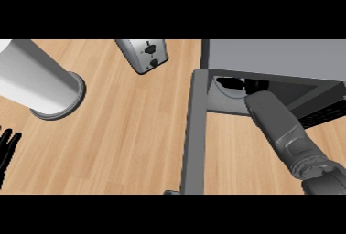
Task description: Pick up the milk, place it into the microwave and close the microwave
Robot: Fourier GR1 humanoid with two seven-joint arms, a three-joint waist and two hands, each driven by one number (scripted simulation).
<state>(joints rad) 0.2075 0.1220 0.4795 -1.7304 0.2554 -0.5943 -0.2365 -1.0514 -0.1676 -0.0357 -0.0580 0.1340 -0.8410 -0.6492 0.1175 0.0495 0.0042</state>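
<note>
One thing anchors everything: the microwave (pixel 270 57), a grey box at the upper right of the wooden counter (pixel 128 137), its cavity open toward the viewer. No carton of milk can be made out anywhere; if it sits inside the microwave, the dark interior and the arm hide it, so its place cannot be told. Deep in the microwave's cavity the right hand (pixel 233 83) shows only as a black shape against a pale rounded patch on the cavity floor, and whether its fingers are curled round something or straight cannot be told. Its grey forearm (pixel 283 132) runs from the microwave's opening down and rightward to the lower right edge of the view. At the microwave's left side the door (pixel 194 137) stands swung fully open, seen edge-on as a long grey bar reaching toward the viewer. Left of the microwave, near the counter's far edge, stands a silver toaster (pixel 143 55). Farther left of the microwave rises a tall white cylinder (pixel 34 77) on a round grey base. Farthest from the microwave, at the left edge, the left hand (pixel 7 148) rests with its fingers straight and pointing up.
</note>
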